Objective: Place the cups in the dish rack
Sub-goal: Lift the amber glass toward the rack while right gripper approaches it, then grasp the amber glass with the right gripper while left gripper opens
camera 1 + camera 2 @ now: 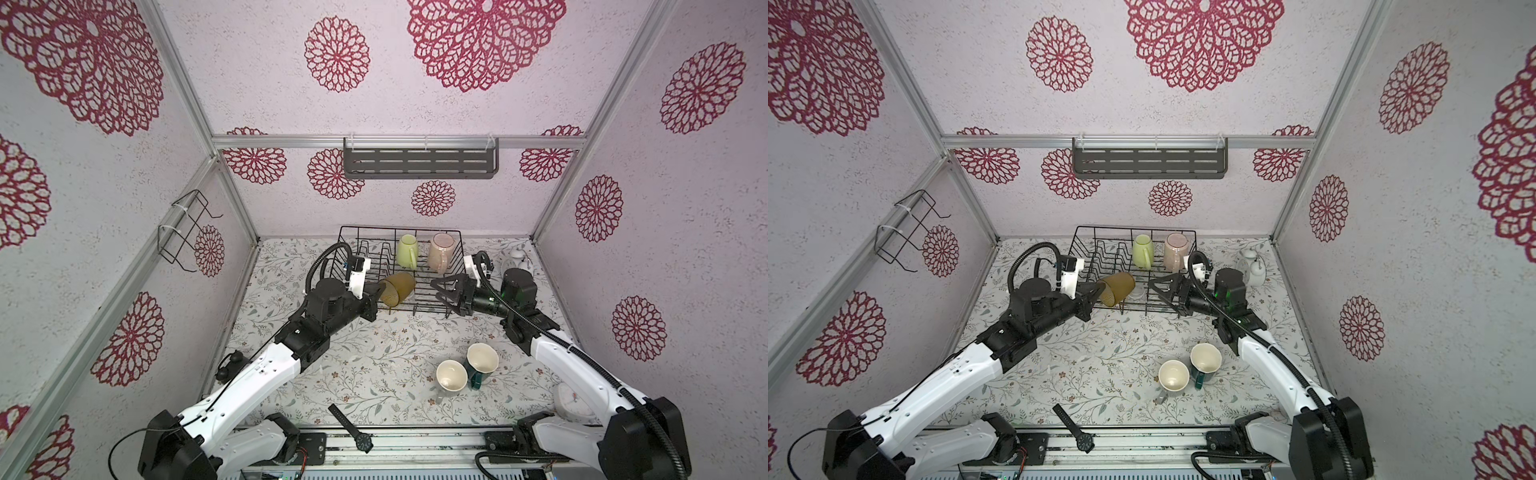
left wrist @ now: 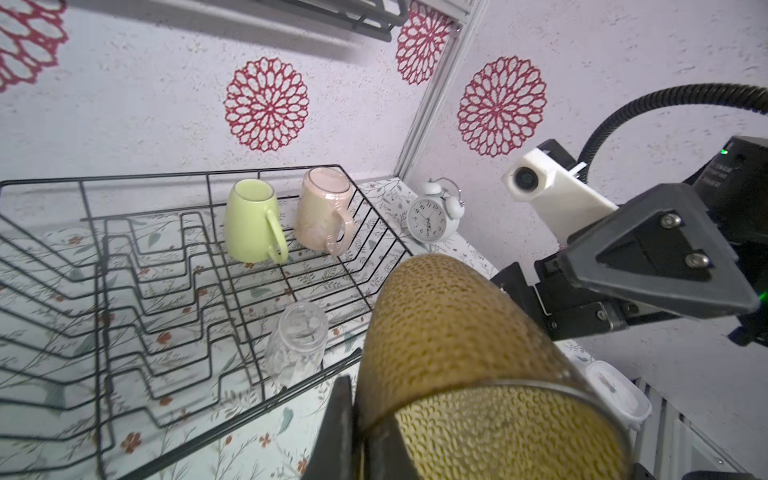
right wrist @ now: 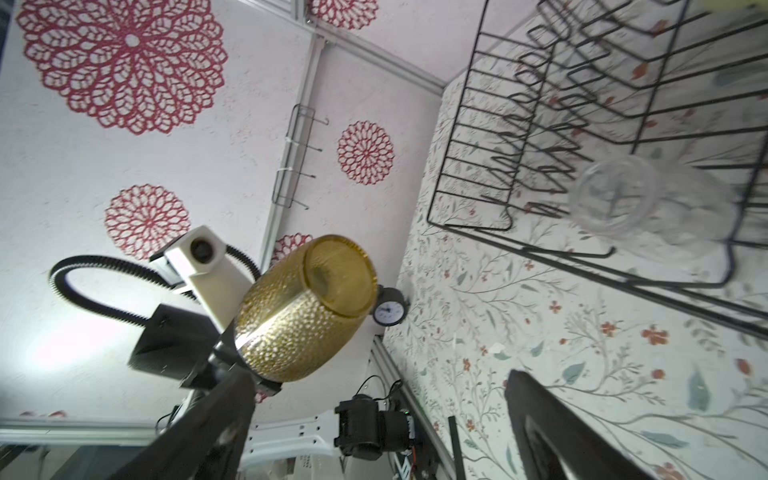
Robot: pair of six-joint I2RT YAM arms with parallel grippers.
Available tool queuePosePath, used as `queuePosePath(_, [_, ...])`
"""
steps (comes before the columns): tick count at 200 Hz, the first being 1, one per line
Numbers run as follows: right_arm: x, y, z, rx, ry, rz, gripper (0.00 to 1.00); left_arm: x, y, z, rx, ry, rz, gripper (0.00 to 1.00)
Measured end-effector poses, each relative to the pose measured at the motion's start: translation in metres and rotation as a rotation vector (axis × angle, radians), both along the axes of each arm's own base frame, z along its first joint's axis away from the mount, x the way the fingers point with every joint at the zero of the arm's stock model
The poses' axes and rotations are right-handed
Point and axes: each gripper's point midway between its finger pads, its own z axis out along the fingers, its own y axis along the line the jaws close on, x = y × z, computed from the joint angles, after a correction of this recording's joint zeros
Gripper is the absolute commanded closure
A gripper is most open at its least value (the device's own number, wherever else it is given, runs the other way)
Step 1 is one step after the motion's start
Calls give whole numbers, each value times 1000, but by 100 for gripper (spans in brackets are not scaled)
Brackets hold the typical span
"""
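My left gripper (image 1: 376, 291) (image 2: 361, 440) is shut on the rim of the amber glass tumbler (image 1: 397, 289) (image 2: 457, 345) (image 3: 307, 307), one finger inside and one outside. It holds the tumbler tilted over the near edge of the dish rack (image 1: 399, 227) (image 2: 166, 176). The right gripper (image 1: 440, 296) (image 3: 378, 376) hangs open and empty just right of the tumbler. In the rack stand a yellow-green mug (image 1: 406, 250) (image 2: 249, 224), a pink mug (image 1: 441, 251) (image 2: 322, 212) and a clear glass (image 2: 297, 345) (image 3: 623, 203). A grey mug (image 1: 451, 376) and a teal mug (image 1: 482, 361) sit on the table.
A white alarm clock (image 1: 517, 259) stands right of the rack. A wristwatch (image 1: 353, 430) lies at the front edge, and a white dial timer (image 1: 569, 401) sits under the right arm. A slotted shelf (image 1: 419, 160) and a wire holder (image 1: 187, 228) hang on the walls.
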Motion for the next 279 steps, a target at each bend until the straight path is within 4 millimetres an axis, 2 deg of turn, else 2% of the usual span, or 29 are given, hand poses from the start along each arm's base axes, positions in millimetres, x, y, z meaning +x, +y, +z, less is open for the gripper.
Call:
queuePosePath(29, [-13,23,12,74,21,96,5,-1,-15,5,-55,-9,-70,99])
queuePosePath(69, [-16,43,22,148,67,156,5,-2,-25,17,-132,-35,-125,99])
queuePosePath(97, [-11,46,31,191,85,151,7,-1,-32,19,-159,-41,-159,97])
queuePosePath(130, [-5,50,41,234,100,145,12,1,-38,13,-160,-29,-187,97])
queuePosePath(186, [0,51,43,252,117,117,22,8,-37,18,-179,-55,-170,92])
queuePosePath(205, [2,50,42,249,112,107,26,10,-37,18,-186,-57,-167,85])
queuePosePath(233, [3,51,40,232,81,100,31,13,-36,15,-182,-49,-154,79])
queuePosePath(240, [3,52,38,223,76,97,31,14,-36,14,-181,-49,-150,71])
queuePosePath(250, [5,52,34,208,71,88,31,15,-34,14,-180,-47,-141,52])
queuePosePath(256, [5,52,31,199,69,82,31,17,-33,13,-178,-46,-135,45])
queuePosePath(279, [9,52,21,159,57,64,31,21,-27,6,-159,-30,-111,31])
